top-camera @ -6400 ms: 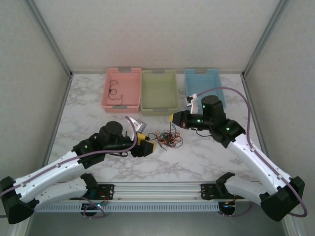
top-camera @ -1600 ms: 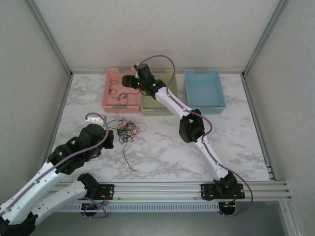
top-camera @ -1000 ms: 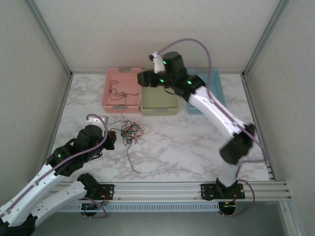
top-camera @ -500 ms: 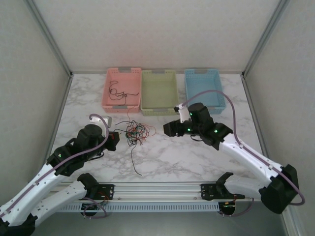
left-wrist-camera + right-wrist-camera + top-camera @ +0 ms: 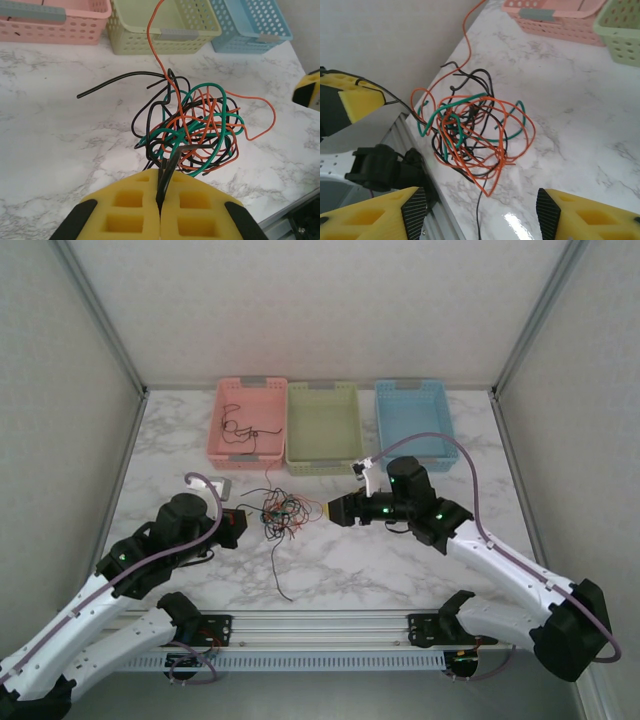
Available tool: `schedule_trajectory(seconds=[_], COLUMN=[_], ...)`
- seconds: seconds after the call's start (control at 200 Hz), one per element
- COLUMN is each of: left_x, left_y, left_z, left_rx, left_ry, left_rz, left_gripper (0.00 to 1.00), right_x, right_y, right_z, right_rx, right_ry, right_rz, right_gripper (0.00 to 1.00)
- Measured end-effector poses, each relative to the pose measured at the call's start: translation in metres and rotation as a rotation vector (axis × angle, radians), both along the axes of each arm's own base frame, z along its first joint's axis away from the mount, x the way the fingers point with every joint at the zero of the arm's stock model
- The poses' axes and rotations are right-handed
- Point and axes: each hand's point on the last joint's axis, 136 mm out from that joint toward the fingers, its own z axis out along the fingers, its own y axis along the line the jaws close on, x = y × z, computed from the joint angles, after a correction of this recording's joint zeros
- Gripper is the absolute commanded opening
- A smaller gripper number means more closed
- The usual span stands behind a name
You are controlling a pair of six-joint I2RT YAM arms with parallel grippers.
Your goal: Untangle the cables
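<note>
- From my remote seat, the left gripper [image 5: 236, 524] [image 5: 160, 196] has its yellow foam pads pressed flat together. They pinch a black strand that runs out of the seam between them.
- The cables [image 5: 281, 511] [image 5: 196, 129] [image 5: 470, 134] are a knot of thin black, green and orange wires. They sit on the white marble-patterned table [image 5: 400, 560] just past the left gripper's fingertips, between the two grippers.
- The knot is a roundish, springy clump with no clear long axis, though its loose ends do point.
- One orange end climbs away from the left fingertips toward the baskets. One black end pokes out to the left of the pads. A longer black tail [image 5: 280, 575] trails from the clump back toward the arm bases.
- The right gripper [image 5: 334, 510] [image 5: 480, 212] faces the clump from the other side. Its yellow pads are spread wide and the knot lies ahead of the gap, touching neither pad.
- Beyond both grippers stand three perforated plastic baskets in a row, each with a grey tab on its rim.
- The pink basket [image 5: 250, 384] holds a loose black wire [image 5: 237, 427]. The pale green basket [image 5: 322, 388] stands beyond the clump, and the blue basket [image 5: 411, 386] beyond the right gripper.
</note>
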Motion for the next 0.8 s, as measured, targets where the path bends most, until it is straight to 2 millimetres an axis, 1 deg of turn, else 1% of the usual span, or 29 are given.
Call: schedule_trajectory(seconds=[0.115, 0.23, 0.3, 0.41, 0.546, 0.706, 0.766, 0.801], left_x=[0.000, 0.001, 0.001, 0.002, 0.002, 0.003, 0.003, 0.004], left_y=[-0.002, -0.003, -0.003, -0.003, -0.004, -0.005, -0.006, -0.006], left_z=[0.002, 0.003, 0.004, 0.005, 0.006, 0.009, 0.010, 0.010], left_rx=[-0.010, -0.014, -0.018, -0.019, -0.025, -0.033, -0.035, -0.036], left_ry=[-0.006, -0.009, -0.014, -0.015, -0.020, -0.029, -0.031, -0.032], left_rz=[-0.006, -0.007, -0.007, -0.008, -0.010, -0.010, -0.010, -0.009], left_gripper=[0.00, 0.00, 0.00, 0.00, 0.00, 0.00, 0.00, 0.00], right_x=[0.002, 0.005, 0.006, 0.006, 0.007, 0.003, 0.002, 0.002], right_y=[0.007, 0.010, 0.011, 0.016, 0.021, 0.026, 0.027, 0.027], right_z=[-0.005, -0.012, -0.012, -0.009, -0.014, -0.019, -0.019, -0.018], right_rx=[0.011, 0.003, 0.009, 0.032, 0.036, 0.037, 0.038, 0.041], right_ry=[0.026, 0.039, 0.042, 0.049, 0.075, 0.094, 0.094, 0.094], right_rz=[0.020, 0.020, 0.020, 0.033, 0.038, 0.052, 0.058, 0.059], right_gripper=[0.61, 0.55, 0.54, 0.50, 0.44, 0.32, 0.24, 0.17])
